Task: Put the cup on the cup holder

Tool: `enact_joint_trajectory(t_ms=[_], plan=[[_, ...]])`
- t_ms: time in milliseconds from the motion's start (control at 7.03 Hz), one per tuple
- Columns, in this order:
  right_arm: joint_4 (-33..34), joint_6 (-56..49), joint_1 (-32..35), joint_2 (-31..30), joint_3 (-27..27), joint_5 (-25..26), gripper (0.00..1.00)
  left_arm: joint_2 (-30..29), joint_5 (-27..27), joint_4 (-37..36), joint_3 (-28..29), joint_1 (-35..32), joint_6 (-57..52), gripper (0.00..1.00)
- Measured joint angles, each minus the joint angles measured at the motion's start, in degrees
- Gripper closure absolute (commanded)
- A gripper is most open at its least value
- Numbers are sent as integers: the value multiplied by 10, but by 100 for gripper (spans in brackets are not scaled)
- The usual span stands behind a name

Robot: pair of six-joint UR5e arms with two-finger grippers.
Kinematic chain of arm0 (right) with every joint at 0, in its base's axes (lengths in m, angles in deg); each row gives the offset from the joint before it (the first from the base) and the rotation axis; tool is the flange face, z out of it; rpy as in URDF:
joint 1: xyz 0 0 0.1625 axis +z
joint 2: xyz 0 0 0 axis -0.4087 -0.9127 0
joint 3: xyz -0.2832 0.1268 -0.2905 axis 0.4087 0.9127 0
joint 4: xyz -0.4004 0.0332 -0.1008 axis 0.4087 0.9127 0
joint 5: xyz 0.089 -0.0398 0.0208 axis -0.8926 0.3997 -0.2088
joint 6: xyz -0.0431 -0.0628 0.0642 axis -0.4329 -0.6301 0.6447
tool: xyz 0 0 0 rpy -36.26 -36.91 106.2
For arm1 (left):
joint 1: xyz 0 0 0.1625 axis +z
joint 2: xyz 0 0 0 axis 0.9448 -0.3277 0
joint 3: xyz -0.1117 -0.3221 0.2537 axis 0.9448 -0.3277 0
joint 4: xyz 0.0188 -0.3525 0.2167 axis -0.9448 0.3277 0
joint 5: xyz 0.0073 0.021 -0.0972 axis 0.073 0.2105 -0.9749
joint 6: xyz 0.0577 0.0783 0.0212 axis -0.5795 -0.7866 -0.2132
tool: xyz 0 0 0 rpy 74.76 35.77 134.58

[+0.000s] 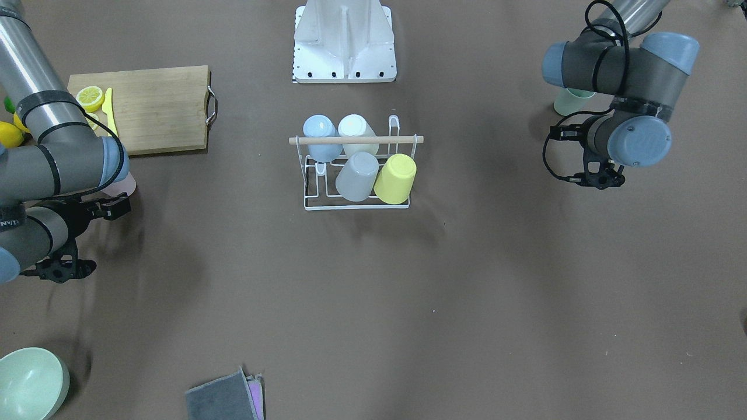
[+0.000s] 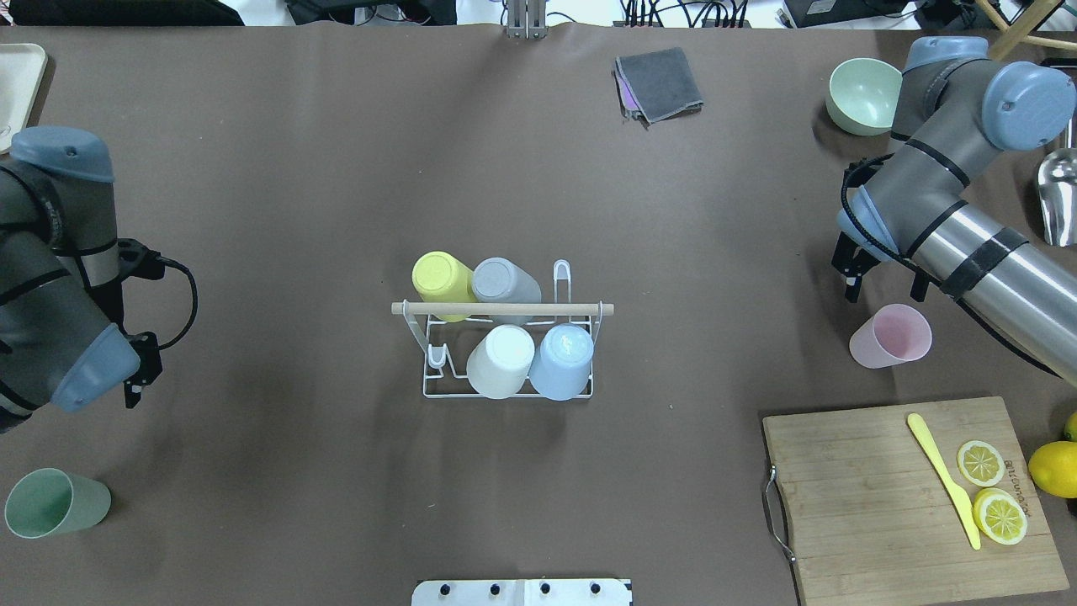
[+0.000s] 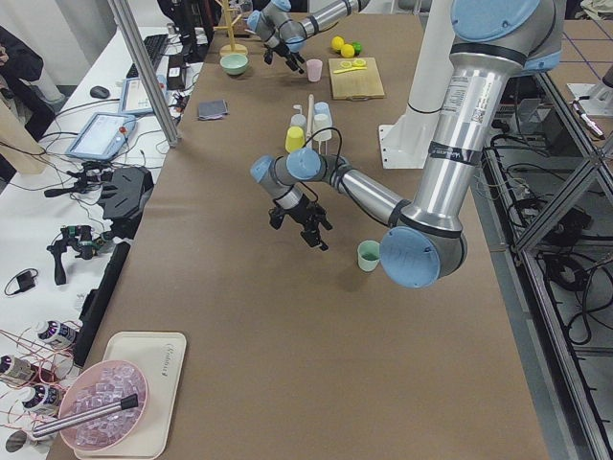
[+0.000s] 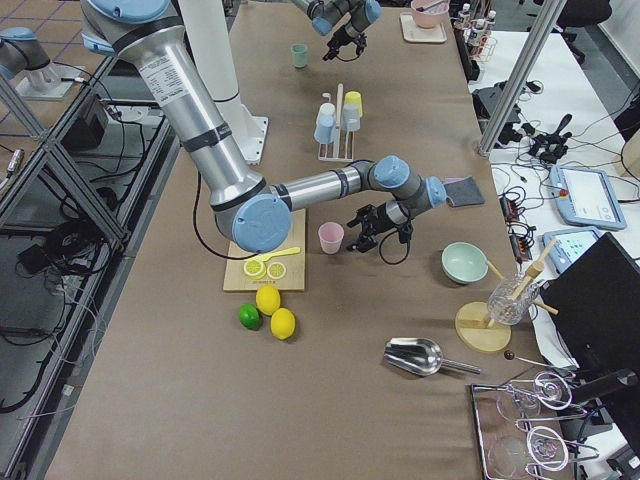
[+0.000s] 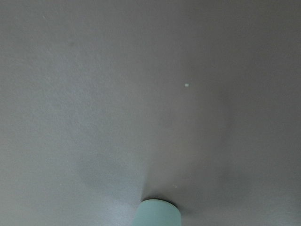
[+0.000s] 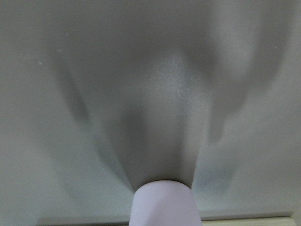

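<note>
**Risks (judged)**
- The right end effector (image 2: 882, 290) hangs spread wide and empty, just beyond the pink cup (image 2: 890, 337).
- The left end effector (image 2: 139, 379) reads as spread and empty too, though the overhead view hides most of its fingers.
- The cup holder (image 2: 505, 310) sits mid-bench with four cups on it. It looks light, so a knock on the rod or on a seated cup could shove or tip it.
- The pink cup and the green cup (image 2: 55, 502) both stand mouth-up. They need inverting first, and a slip mid-turn is the likeliest failure.
- Two prongs are free: one far right (image 2: 562, 278), just beside the grey cup, and one near left (image 2: 436, 353), just beside the white cup. Both are tight, so a skewed descent would clip a neighbour.

**Room**
- The bench (image 2: 538, 488) is bare on both sides of the holder, with open lanes inward and no edge near the work.
- The cutting board (image 2: 875, 488) lies on the robot's side of the pink cup, close by.
- The green cup stands well apart from the holder.
</note>
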Motion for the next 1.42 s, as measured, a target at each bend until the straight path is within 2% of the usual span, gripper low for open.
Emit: enact_joint_trajectory(t_ms=[426, 1422], plan=[[0, -3, -8, -4, 5, -1, 5, 29, 5, 4, -3, 35, -3, 2], [5, -21, -28, -19, 6, -1, 5, 41, 7, 8, -4, 80, -3, 2]])
